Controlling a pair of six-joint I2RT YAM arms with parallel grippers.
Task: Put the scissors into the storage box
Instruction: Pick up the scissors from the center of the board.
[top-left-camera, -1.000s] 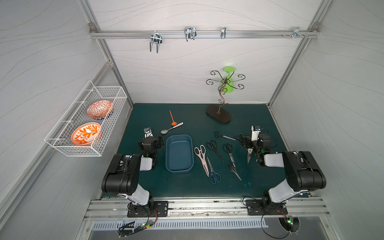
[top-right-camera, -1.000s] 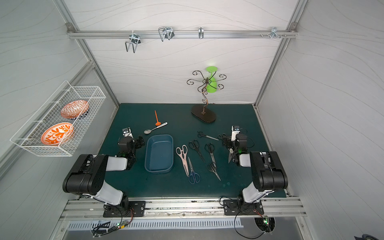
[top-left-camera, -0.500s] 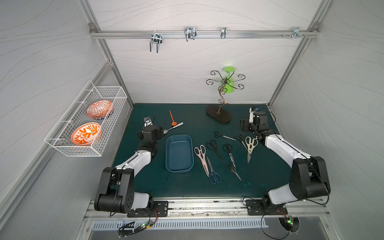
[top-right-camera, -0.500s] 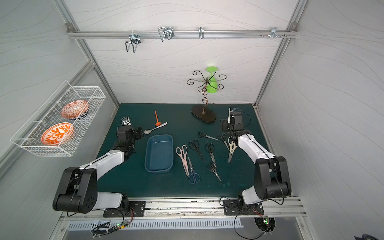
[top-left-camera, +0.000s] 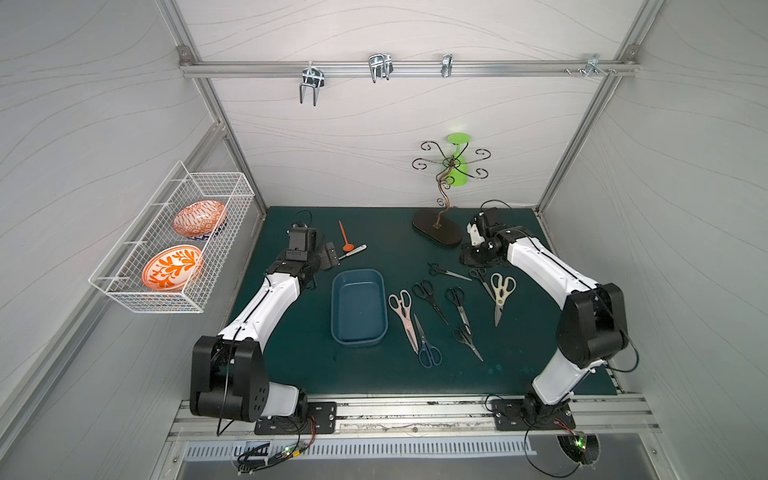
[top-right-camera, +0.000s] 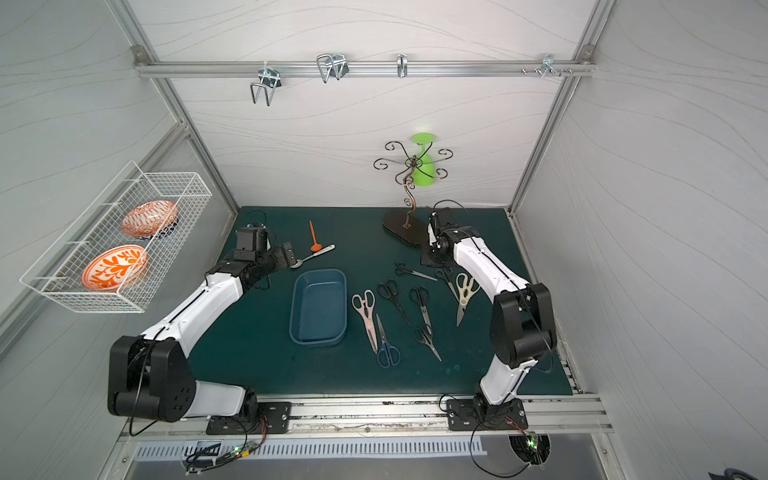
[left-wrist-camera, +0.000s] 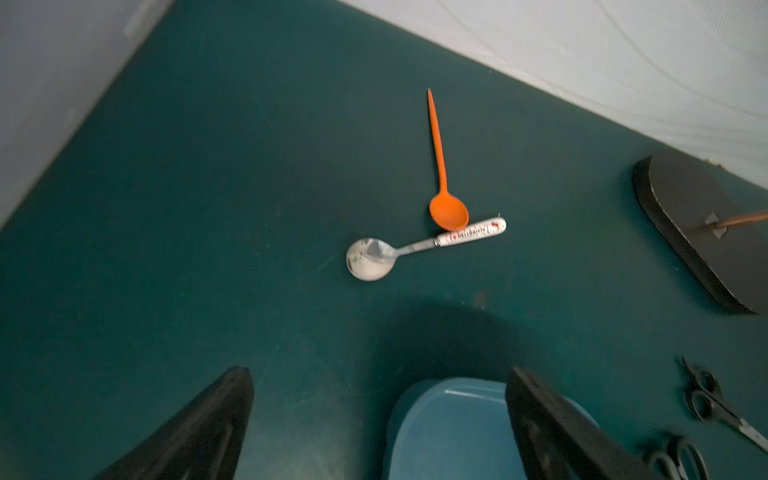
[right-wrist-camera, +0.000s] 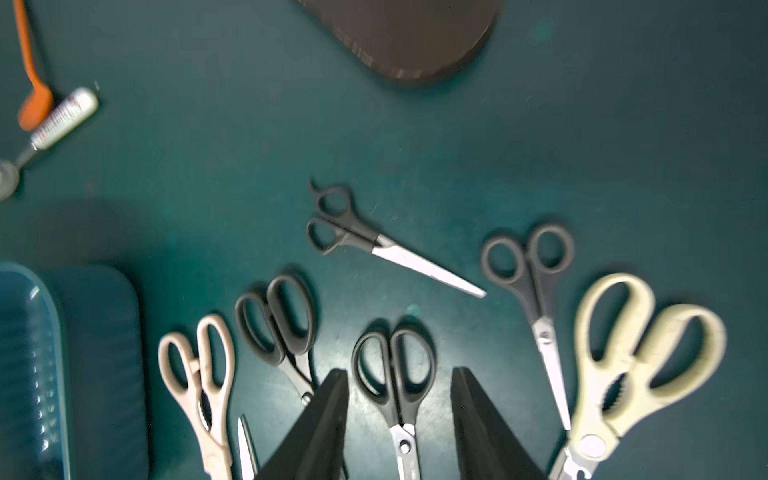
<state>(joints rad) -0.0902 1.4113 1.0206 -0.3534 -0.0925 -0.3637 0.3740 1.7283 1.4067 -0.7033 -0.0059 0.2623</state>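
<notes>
**Q:** Black wedges at the edge of the right wrist view. What are they?

**A:** The fingers of the right gripper (right-wrist-camera: 399, 372). They stand partly apart with nothing between them, and it hangs above the green mat (top-left-camera: 291, 353). Past the tips lies a black-handled pair (right-wrist-camera: 394, 409) of scissors, untouched.

**Q:** And around that pair?

**A:** More scissors, all flat on the mat: a broad black pair (right-wrist-camera: 282, 328), a pink pair (right-wrist-camera: 199, 374), a slim black pair (right-wrist-camera: 374, 245) with its blades pointing right, a grey-handled pair (right-wrist-camera: 530, 282), and a large cream pair (right-wrist-camera: 619, 370). A top view adds a dark blue pair (top-left-camera: 428, 353) and a small black pair (top-left-camera: 467, 336). That makes eight.

**Q:** Where is the storage box (top-left-camera: 358, 309)?

**A:** Just beside the pink pair, on the side away from the right arm. It is a shallow blue tub, and it is empty.

**Q:** The other arm?

**A:** The left gripper (left-wrist-camera: 380, 370) is spread wide and holds nothing. It hovers by the far end of the box, near a steel spoon (left-wrist-camera: 370, 259) and an orange spoon (left-wrist-camera: 446, 212).

**Q:** So how far along is the job?

**A:** By my reading it is at the very start. No scissors are gripped, none are in the box, and all eight are left to move.
</notes>
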